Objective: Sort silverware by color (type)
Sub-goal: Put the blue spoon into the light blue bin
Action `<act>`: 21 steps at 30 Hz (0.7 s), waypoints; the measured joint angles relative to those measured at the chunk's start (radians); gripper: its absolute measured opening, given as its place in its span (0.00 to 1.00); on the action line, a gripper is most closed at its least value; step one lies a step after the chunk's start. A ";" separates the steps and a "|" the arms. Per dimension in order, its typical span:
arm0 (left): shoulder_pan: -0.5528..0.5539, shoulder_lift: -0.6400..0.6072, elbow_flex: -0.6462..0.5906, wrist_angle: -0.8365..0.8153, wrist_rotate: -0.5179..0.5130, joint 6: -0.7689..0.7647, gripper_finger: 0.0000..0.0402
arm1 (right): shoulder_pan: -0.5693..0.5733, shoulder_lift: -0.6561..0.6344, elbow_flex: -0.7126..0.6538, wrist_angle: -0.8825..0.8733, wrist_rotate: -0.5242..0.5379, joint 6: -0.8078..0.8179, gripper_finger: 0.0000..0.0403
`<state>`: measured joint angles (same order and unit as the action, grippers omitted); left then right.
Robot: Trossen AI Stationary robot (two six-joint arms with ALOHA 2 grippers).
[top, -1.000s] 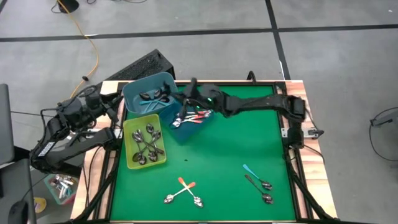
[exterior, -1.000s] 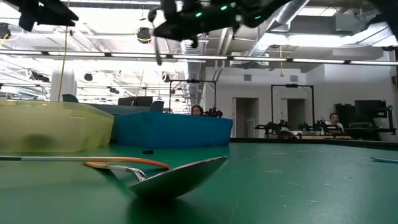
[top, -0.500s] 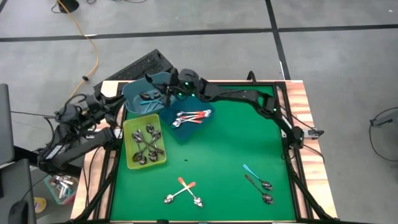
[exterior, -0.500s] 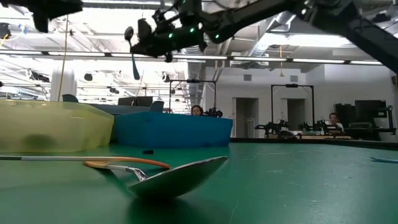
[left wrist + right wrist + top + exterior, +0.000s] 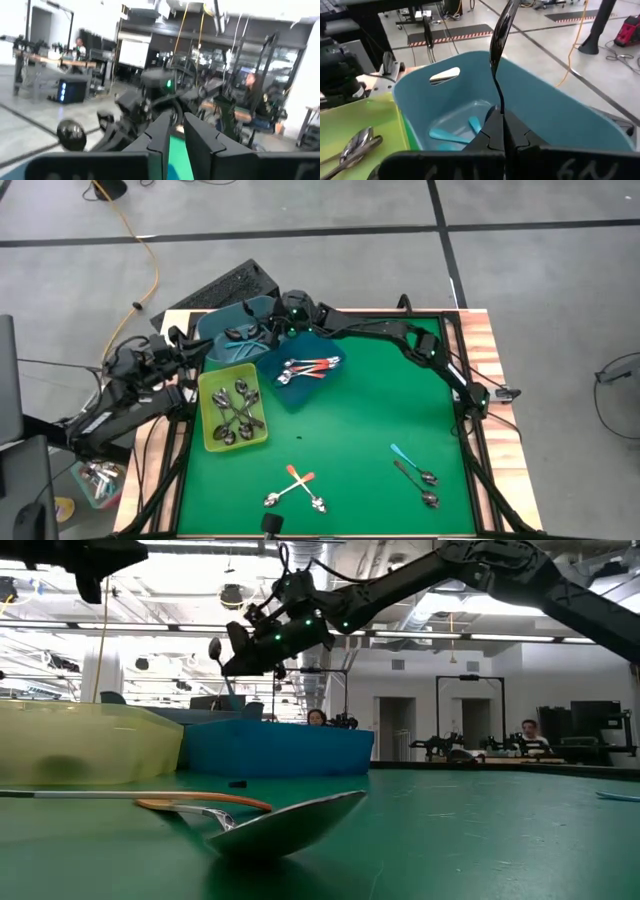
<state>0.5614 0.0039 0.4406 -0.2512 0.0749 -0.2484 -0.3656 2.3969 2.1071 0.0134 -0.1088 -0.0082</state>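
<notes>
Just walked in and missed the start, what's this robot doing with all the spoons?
It is sorting spoons by handle colour into bins. The right tool is shut on a spoon, holding it above the teal bin, which has teal-handled spoons in it. The yellow-green bin holds silver spoons, the blue bin orange-handled ones. Four spoons lie loose on the green mat. The left arm waits at the table's left edge.

right gripper point(image 5: 272, 332) carried spoon point(image 5: 500, 47) leftward, now lower over teal bin point(image 5: 222, 326)
</notes>
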 joint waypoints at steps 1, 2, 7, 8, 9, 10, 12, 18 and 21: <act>0.000 0.000 -0.008 0.020 -0.001 -0.003 0.09 | 0.000 0.000 0.000 -0.003 0.000 0.000 0.00; 0.000 0.000 -0.015 0.031 -0.001 -0.004 0.09 | 0.000 0.000 0.000 -0.003 0.000 0.000 0.00; 0.000 0.000 -0.027 0.052 -0.001 0.000 0.07 | -0.003 0.045 0.002 0.003 0.001 -0.001 0.00; 0.000 0.000 -0.031 0.051 0.000 0.000 0.07 | -0.003 0.056 -0.003 -0.010 0.001 0.011 0.00; 0.000 0.000 -0.035 0.052 0.004 0.000 0.07 | -0.002 0.077 -0.003 0.003 0.001 0.013 0.00; 0.000 0.000 -0.038 0.054 0.008 0.000 0.07 | 0.000 0.093 -0.002 0.023 0.002 0.015 0.00; 0.000 0.000 -0.041 0.054 0.008 0.000 0.07 | -0.001 0.099 -0.002 0.028 0.002 0.038 0.00; 0.000 0.000 -0.048 0.063 -0.006 0.005 0.07 | -0.004 0.094 0.001 0.037 0.032 0.037 0.01; 0.000 0.000 -0.048 0.062 -0.009 0.022 0.07 | -0.011 0.095 0.001 0.033 0.032 0.047 0.01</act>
<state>0.5610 0.0036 0.3923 -0.1890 0.0658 -0.2268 -0.3762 2.4924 2.1082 0.0467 -0.0765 0.0388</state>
